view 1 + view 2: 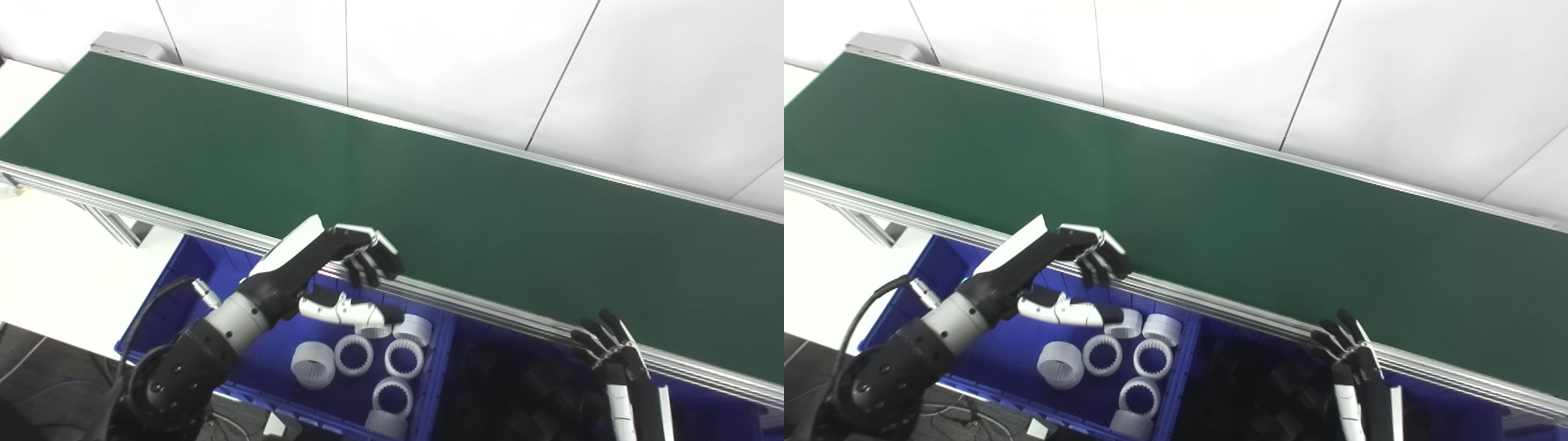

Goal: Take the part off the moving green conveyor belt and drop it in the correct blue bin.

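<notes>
The green conveyor belt [392, 184] runs from the upper left to the lower right and no part shows on it. My left hand [334, 269] hovers over the left blue bin [184, 288], just in front of the belt's near rail. Its fingers [370, 260] curl downward and its thumb [349, 312] stretches out apart below them, with nothing held between. My right hand [612, 352] rises at the lower right beside the rail, fingers spread and empty.
Several white ring gears [354, 355] lie in the left bin. The right blue bin [1476, 422] holds dark parts [520, 392] that are hard to make out. A white table [55, 263] stands at the left, and a white wall lies behind the belt.
</notes>
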